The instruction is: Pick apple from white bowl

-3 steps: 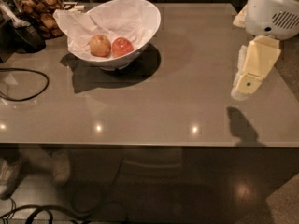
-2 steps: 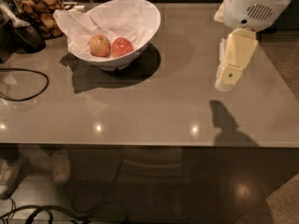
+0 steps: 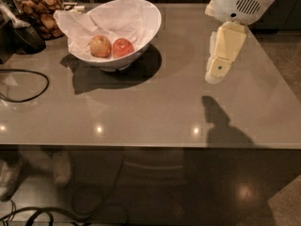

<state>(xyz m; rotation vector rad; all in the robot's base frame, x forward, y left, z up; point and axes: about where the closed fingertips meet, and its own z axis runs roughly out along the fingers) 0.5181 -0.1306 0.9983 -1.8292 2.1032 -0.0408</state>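
The approach step is judged to be in hand here, and no contact has been made yet. The gripper (image 3: 213, 76) is seen hanging above the right part of the counter (image 3: 155, 107), pointed downward with a slight lean, and its shadow (image 3: 221, 124) is thrown onto the bare surface just below and in front of it. Whether the gripper is open or closed cannot be told from this angle; nothing is seen held in it. The apple (image 3: 122, 47) is found well apart from it, over at the far left, resting inside the white bowl (image 3: 153, 20) on the crumpled paper (image 3: 117, 15). It is touched, or very nearly touched, on its left by the paler apple (image 3: 100, 45), so the red one is the nearer of the two to the arm. The bowl itself is set upright on the counter, with a dark cable (image 3: 28, 86) looped off to its left. For the next move, a long sideways carry toward the bowl is called for, the high rim must be cleared from above, and a descent must be lined up over the red fruit alone. The close neighbour and the loose paper are judged the likely troubles: either could be nudged or caught if the descent is placed too far left.
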